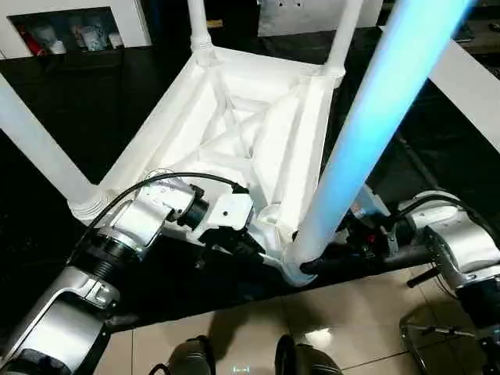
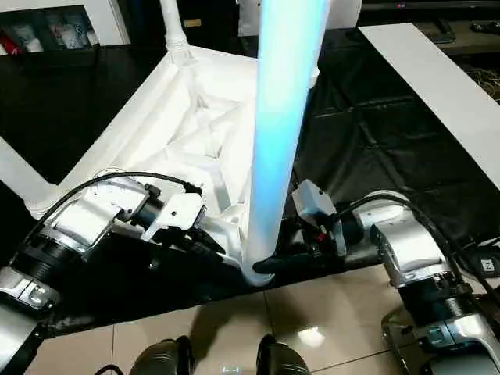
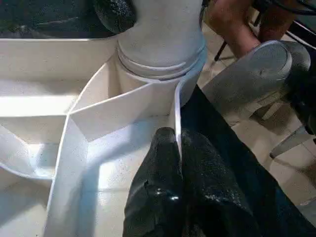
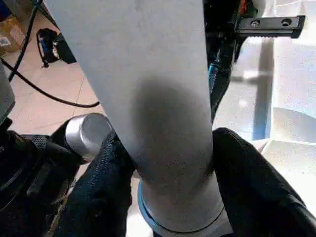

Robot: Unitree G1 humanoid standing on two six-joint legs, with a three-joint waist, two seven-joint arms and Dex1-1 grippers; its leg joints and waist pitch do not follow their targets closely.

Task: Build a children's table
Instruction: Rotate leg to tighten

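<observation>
The children's table lies upside down on a black cover, its ribbed white top facing up. Legs stand in the far sockets and the left socket. The near leg rises from the near corner socket. My left gripper is shut on the thin rim wall of the top just beside that socket. My right gripper is closed around the near leg's base; in the right wrist view a black finger presses on each side of the leg.
The black cover ends just below the near corner, with tiled floor beyond it. A long white board lies at the right. A shelf with small items stands at the back left. My feet show at the bottom.
</observation>
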